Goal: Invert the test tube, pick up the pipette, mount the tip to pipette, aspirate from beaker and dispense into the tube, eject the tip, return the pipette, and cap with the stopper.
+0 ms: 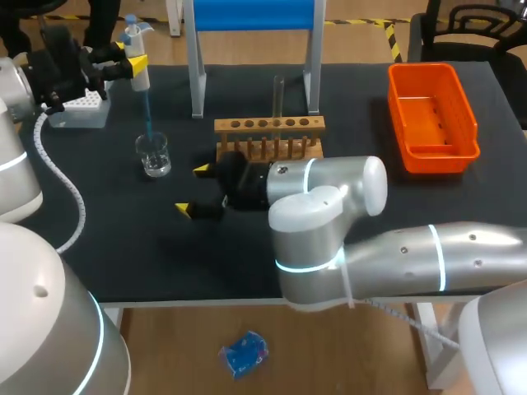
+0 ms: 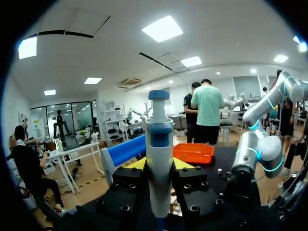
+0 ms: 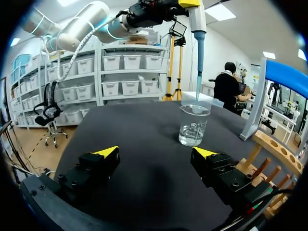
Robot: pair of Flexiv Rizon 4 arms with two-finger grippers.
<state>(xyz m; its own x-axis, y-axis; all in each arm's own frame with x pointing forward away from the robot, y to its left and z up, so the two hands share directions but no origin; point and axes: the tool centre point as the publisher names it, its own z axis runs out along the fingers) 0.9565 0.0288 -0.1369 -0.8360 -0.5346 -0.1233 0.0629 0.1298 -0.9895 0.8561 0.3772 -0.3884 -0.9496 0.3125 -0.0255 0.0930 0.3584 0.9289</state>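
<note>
- Left gripper [image 1: 132, 62] clenched on the pipette [image 1: 140, 72], which is held upright. The blue tip [image 1: 148, 111] is mounted and points down over the beaker [image 1: 154, 155].
- Right wrist view: the tip's end looks just above the beaker's mouth, not yet in the water.
- Step in hand, as I read it: aspirate. Lower straight down the middle, clear of the glass wall, with the end under the waterline but off the bottom.
- Right gripper [image 1: 192, 189] released and empty, low beside the rack [image 1: 269, 126]. The test tube [image 1: 278, 92] stands in the rack.
</note>
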